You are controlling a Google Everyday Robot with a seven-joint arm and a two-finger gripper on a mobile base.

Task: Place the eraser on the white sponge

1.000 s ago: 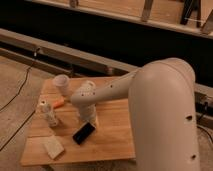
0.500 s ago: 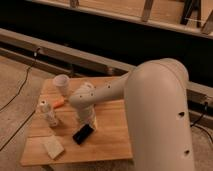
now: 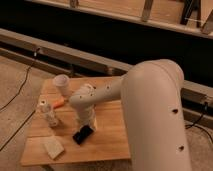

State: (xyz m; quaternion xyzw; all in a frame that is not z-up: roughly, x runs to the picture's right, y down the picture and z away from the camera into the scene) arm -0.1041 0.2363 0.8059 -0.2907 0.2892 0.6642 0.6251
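Observation:
The black eraser [image 3: 83, 134] lies flat on the wooden table [image 3: 112, 142], near its middle front. The white sponge [image 3: 53, 147] lies at the table's front left corner, apart from the eraser. My gripper [image 3: 87, 122] hangs from the white arm [image 3: 150, 105] directly above the eraser's far end, very close to it or touching it. The arm's wrist hides the fingers.
A pale cup [image 3: 62, 83] stands at the back left of the table. An upright white bottle [image 3: 49, 114] stands at the left, with a small orange object [image 3: 58, 103] beside it. A raised ledge [image 3: 75, 55] and a cable [image 3: 20, 85] run behind the table.
The arm has shifted slightly and the gripper has come down closer to the eraser. The eraser and sponge have not moved.

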